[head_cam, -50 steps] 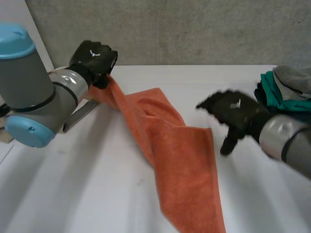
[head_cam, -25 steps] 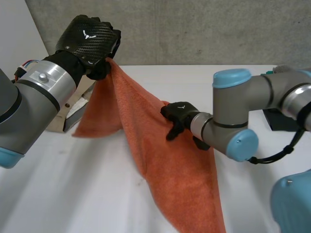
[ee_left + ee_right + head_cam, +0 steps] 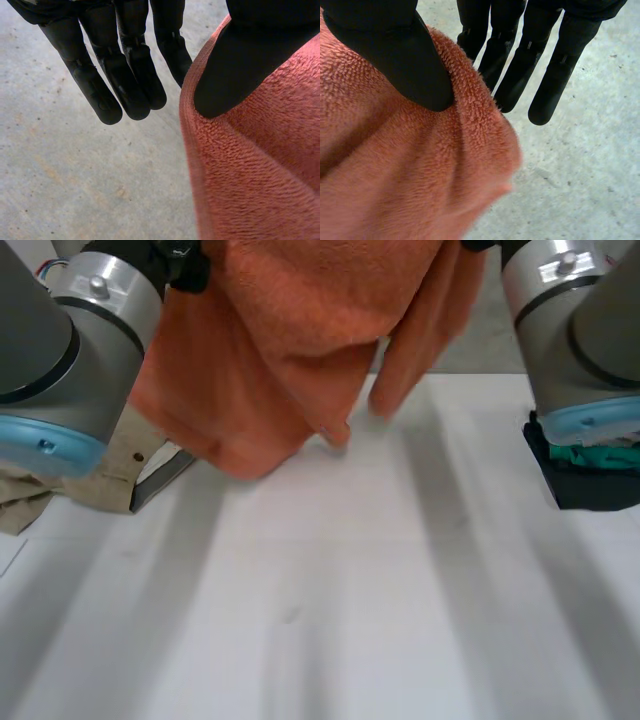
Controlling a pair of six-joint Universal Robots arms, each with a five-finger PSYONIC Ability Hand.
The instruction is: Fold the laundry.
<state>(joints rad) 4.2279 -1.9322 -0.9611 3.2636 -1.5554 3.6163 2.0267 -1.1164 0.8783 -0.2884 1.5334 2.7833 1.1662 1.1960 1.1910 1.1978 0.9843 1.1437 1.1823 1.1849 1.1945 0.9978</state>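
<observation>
- Whereas half a second ago most of the towel (image 3: 290, 340) trailed across the table (image 3: 350, 620), it now hangs in the air between the two raised arms, with its lowest folds just at the tabletop.
- It droops bunched, not flat; one narrow flap hangs apart from the main mass.
- Left hand (image 3: 240, 65): thumb pressed onto the towel's edge, pinching it against the nearest finger, the other fingers straight beside it.
- Right hand (image 3: 395, 60): the same grip, thumb on the pile and fingers (image 3: 492, 55) behind the hem. It has come up from the towel's middle.
- Judgement: the lift is done, and spreading the towel flat for a fold likely comes next.
- Beige cloth (image 3: 60, 490) lies under the left arm and a dark-and-green pile (image 3: 590, 475) under the right, both apart from the towel.
</observation>
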